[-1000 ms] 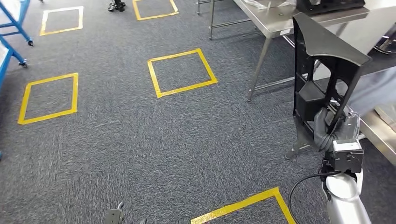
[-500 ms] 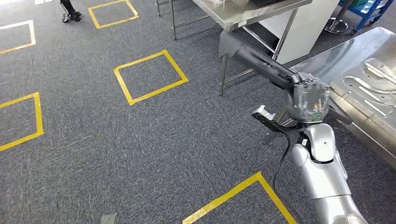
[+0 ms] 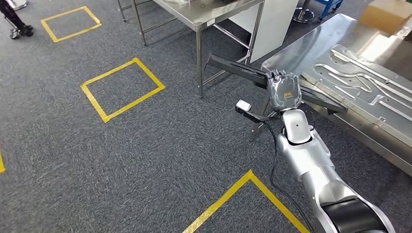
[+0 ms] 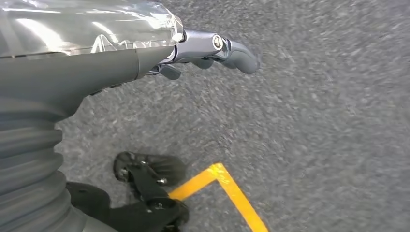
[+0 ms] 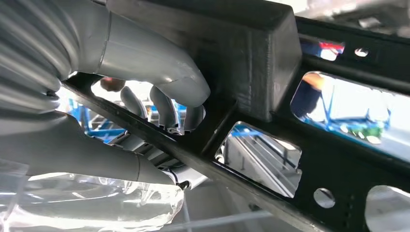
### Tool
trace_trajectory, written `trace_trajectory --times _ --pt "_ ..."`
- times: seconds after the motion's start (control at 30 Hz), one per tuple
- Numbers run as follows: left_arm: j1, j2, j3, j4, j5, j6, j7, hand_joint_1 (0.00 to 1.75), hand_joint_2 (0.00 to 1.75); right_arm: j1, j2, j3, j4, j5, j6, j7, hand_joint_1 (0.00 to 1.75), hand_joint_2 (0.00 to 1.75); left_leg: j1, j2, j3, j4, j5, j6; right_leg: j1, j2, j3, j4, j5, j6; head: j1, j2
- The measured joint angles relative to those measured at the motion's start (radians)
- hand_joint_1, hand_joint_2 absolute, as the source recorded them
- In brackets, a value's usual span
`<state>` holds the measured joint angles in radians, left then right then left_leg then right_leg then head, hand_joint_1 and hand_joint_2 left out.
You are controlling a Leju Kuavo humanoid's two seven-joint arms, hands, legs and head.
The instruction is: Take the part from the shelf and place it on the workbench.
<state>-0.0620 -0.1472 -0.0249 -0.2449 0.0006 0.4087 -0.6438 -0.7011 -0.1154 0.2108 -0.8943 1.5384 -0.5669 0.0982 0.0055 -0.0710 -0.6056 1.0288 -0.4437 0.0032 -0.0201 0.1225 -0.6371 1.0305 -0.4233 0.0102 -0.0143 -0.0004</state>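
Silver and outstretched, the right arm is ending in the right hand (image 3: 284, 91), which is gripping the black part (image 3: 232, 66) and holding it on edge in the air over the near-left corner of the steel workbench (image 3: 311, 50); the right wrist view is showing the thumb (image 5: 159, 72) pressing one face of the part's frame while darker fingers (image 5: 167, 110) are hooking through an opening. Grey carpet (image 4: 314, 121) with yellow tape (image 4: 232, 191) is lying under the left hand (image 4: 208, 50), whose fingers are hanging loosely extended around nothing. Farther off, to the left of the workbench, a steel table (image 3: 204, 14) is standing.
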Motion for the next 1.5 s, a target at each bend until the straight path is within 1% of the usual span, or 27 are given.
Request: trace_trajectory --times 0.07,0.13,0.2,0.27,0.3,0.37,0.43,0.5,0.57,0.63,0.7,0.77,0.8,0.83,0.87,0.93,1.0,1.07,1.1,1.13,1.2,1.23,1.3,1.33,1.37,1.43,1.5 --pt "0.000 -0.001 0.006 0.003 0.002 0.003 0.003 0.00 1.75 -0.003 0.006 0.008 0.024 0.010 -0.002 0.004 1.75 1.75 -0.001 0.025 0.004 -0.009 0.004 0.010 -0.005 0.015 -0.004 -0.003 0.003 0.013 0.000 0.000" --pt "0.000 -0.002 0.011 0.005 0.003 0.004 0.005 0.00 1.75 -0.009 0.013 0.015 0.044 0.016 -0.004 0.005 1.75 1.75 -0.001 0.049 0.010 -0.024 0.012 0.023 -0.001 -0.028 -0.022 0.030 -0.021 0.022 0.001 0.000" --pt "0.001 -0.003 0.013 0.008 0.004 0.004 0.006 0.00 1.75 -0.018 0.022 0.020 0.060 0.019 -0.008 0.006 1.75 1.75 -0.003 0.073 0.013 -0.031 0.014 0.031 0.002 -0.093 -0.075 0.140 -0.078 0.028 0.002 0.000" --pt "0.004 -0.004 0.014 0.011 0.005 0.004 0.006 0.00 1.75 -0.021 0.029 0.023 0.074 0.021 -0.009 0.006 1.75 1.75 -0.005 0.096 0.013 -0.030 0.012 0.033 0.000 -0.114 -0.128 0.248 -0.115 0.033 0.002 0.000" --pt "0.005 -0.004 0.014 0.012 0.005 0.004 0.006 0.00 1.75 -0.021 0.030 0.024 0.080 0.022 -0.010 0.006 1.75 1.75 -0.005 0.108 0.013 -0.029 0.010 0.033 -0.001 -0.118 -0.134 0.259 -0.108 0.035 0.002 0.000" --pt "0.005 -0.004 0.015 0.014 0.006 0.004 0.006 0.00 1.75 -0.024 0.032 0.026 0.089 0.022 -0.010 0.006 1.75 1.75 -0.005 0.131 0.014 -0.024 0.004 0.029 -0.001 -0.137 -0.088 0.169 -0.051 0.033 0.002 0.000" --pt "0.005 -0.005 0.015 0.014 0.006 0.004 0.006 0.00 1.75 -0.032 0.036 0.027 0.092 0.022 -0.010 0.007 1.75 1.75 -0.010 0.153 0.017 -0.016 -0.006 0.021 0.010 -0.186 -0.023 0.044 -0.008 0.023 0.002 0.000" --pt "0.005 -0.005 0.015 0.015 0.006 0.004 0.006 0.00 1.75 -0.039 0.040 0.028 0.095 0.022 -0.010 0.007 1.75 1.75 -0.016 0.175 0.021 -0.013 -0.014 0.011 0.019 -0.203 -0.003 -0.001 -0.003 0.009 0.002 0.000" --pt "0.004 -0.005 0.015 0.015 0.006 0.004 0.006 0.00 1.75 -0.040 0.042 0.028 0.098 0.022 -0.011 0.008 1.75 1.75 -0.016 0.192 0.025 -0.011 -0.022 0.001 0.017 -0.173 -0.004 -0.003 0.000 -0.002 0.001 0.000" --pt "0.003 -0.005 0.016 0.015 0.006 0.004 0.006 0.00 1.75 -0.042 0.045 0.031 0.100 0.023 -0.011 0.014 1.75 1.75 -0.010 0.158 0.015 0.025 -0.050 -0.010 0.011 -0.148 -0.001 -0.007 0.003 -0.012 0.001 0.000" --pt "0.005 -0.005 0.019 0.015 0.008 0.005 0.006 0.00 1.75 -0.048 0.052 0.037 0.104 0.024 -0.012 0.024 1.75 1.75 -0.004 0.101 -0.033 0.136 -0.111 -0.018 0.009 -0.123 0.000 -0.008 0.004 -0.021 0.001 0.000" --pt "0.009 -0.005 0.022 0.016 0.012 0.006 0.006 0.00 1.75 -0.054 0.060 0.041 0.110 0.008 -0.014 0.019 1.75 1.75 -0.003 0.081 -0.094 0.262 -0.158 -0.021 0.009 -0.094 0.000 -0.007 0.004 -0.024 0.001 0.000" --pt "0.010 -0.005 0.025 0.016 0.015 0.007 0.005 0.00 1.75 -0.057 0.065 0.042 0.113 -0.020 -0.015 0.000 1.75 1.75 -0.003 0.078 -0.108 0.285 -0.155 -0.020 0.010 -0.076 0.001 -0.006 0.004 -0.025 0.001 0.000" --pt "0.011 -0.005 0.029 0.016 0.018 0.007 0.004 0.00 1.75 -0.061 0.070 0.041 0.114 -0.071 -0.016 -0.032 1.75 1.75 -0.003 0.075 -0.104 0.267 -0.132 -0.018 0.010 -0.060 0.001 -0.005 0.004 -0.024 0.001 0.000" --pt "0.011 -0.005 0.034 0.016 0.022 0.007 0.002 0.00 1.75 -0.066 0.075 0.040 0.112 -0.137 -0.015 -0.074 1.75 1.75 -0.003 0.068 -0.083 0.212 -0.094 -0.015 0.009 -0.044 0.002 -0.004 0.004 -0.024 0.001 0.000" --pt "0.014 -0.004 0.044 0.017 0.028 0.007 -0.006 0.00 1.75 -0.079 0.084 0.036 0.102 -0.263 -0.008 -0.150 1.75 1.75 -0.001 0.025 -0.024 0.072 -0.026 -0.006 0.008 -0.014 0.002 -0.003 0.004 -0.020 0.001 0.000" --pt "0.017 -0.004 0.055 0.018 0.033 0.007 -0.013 0.00 1.75 -0.095 0.089 0.035 0.095 -0.325 -0.003 -0.180 1.75 1.75 -0.001 -0.002 0.007 0.003 -0.005 0.001 0.005 0.011 -0.003 -0.003 0.007 -0.009 0.001 0.000" --pt "0.018 -0.004 0.065 0.019 0.037 0.007 -0.019 0.00 1.75 -0.107 0.089 0.034 0.095 -0.342 -0.003 -0.184 1.75 1.75 -0.002 0.017 0.012 -0.004 -0.003 0.009 0.003 0.032 -0.006 -0.006 0.011 0.006 0.001 0.000" --pt "0.018 -0.003 0.068 0.019 0.039 0.007 -0.020 0.00 1.75 -0.112 0.089 0.034 0.096 -0.346 -0.005 -0.184 1.75 1.75 -0.001 0.029 0.014 -0.010 0.001 0.016 0.004 0.023 -0.009 -0.004 0.008 0.012 0.001 0.000" --pt "0.018 -0.003 0.070 0.019 0.040 0.007 -0.022 0.00 1.75 -0.119 0.089 0.034 0.098 -0.349 -0.006 -0.184 1.75 1.75 0.001 0.041 0.016 -0.017 0.005 0.024 0.007 -0.003 -0.018 0.012 -0.004 0.017 0.003 0.000" --pt "0.020 -0.003 0.075 0.020 0.036 0.004 -0.023 0.00 1.75 -0.133 0.090 0.033 0.104 -0.342 -0.013 -0.180 1.75 1.75 0.000 0.065 0.019 -0.026 0.010 0.035 0.010 -0.077 -0.061 0.105 -0.058 0.023 0.005 0.000" --pt "0.021 -0.002 0.077 0.020 0.032 0.001 -0.023 0.00 1.75 -0.139 0.090 0.034 0.109 -0.330 -0.018 -0.174 1.75 1.75 -0.002 0.077 0.018 -0.026 0.009 0.037 0.009 -0.101 -0.092 0.171 -0.089 0.026 0.007 0.000" --pt "0.022 -0.002 0.079 0.022 0.022 -0.005 -0.018 0.00 1.75 -0.145 0.087 0.034 0.117 -0.303 -0.029 -0.159 1.75 1.75 -0.003 0.101 0.018 -0.025 0.007 0.038 0.005 -0.116 -0.135 0.261 -0.115 0.031 0.007 0.000" --pt "0.021 -0.002 0.079 0.022 0.016 -0.009 -0.014 0.00 1.75 -0.148 0.083 0.034 0.118 -0.294 -0.029 -0.152 1.75 1.75 -0.003 0.113 0.018 -0.024 0.005 0.037 0.004 -0.120 -0.132 0.256 -0.102 0.032 0.007 0.000" --pt "0.020 -0.002 0.079 0.023 0.012 -0.011 -0.010 0.00 1.75 -0.152 0.079 0.034 0.112 -0.284 -0.021 -0.144 1.75 1.75 -0.003 0.124 0.019 -0.021 0.002 0.036 0.004 -0.126 -0.108 0.212 -0.073 0.032 0.007 0.000" --pt "0.017 -0.003 0.079 0.023 0.004 -0.016 -0.001 0.00 1.75 -0.164 0.070 0.034 0.081 -0.261 0.011 -0.124 1.75 1.75 -0.007 0.146 0.021 -0.015 -0.006 0.029 0.011 -0.166 -0.037 0.077 -0.016 0.025 0.007 0.000" --pt "0.015 -0.003 0.079 0.023 -0.001 -0.020 0.005 0.00 1.75 -0.183 0.064 0.034 0.040 -0.232 0.058 -0.099 1.75 1.75 -0.014 0.168 0.024 -0.010 -0.014 0.020 0.021 -0.192 -0.001 0.001 0.003 0.013 0.006 0.000"
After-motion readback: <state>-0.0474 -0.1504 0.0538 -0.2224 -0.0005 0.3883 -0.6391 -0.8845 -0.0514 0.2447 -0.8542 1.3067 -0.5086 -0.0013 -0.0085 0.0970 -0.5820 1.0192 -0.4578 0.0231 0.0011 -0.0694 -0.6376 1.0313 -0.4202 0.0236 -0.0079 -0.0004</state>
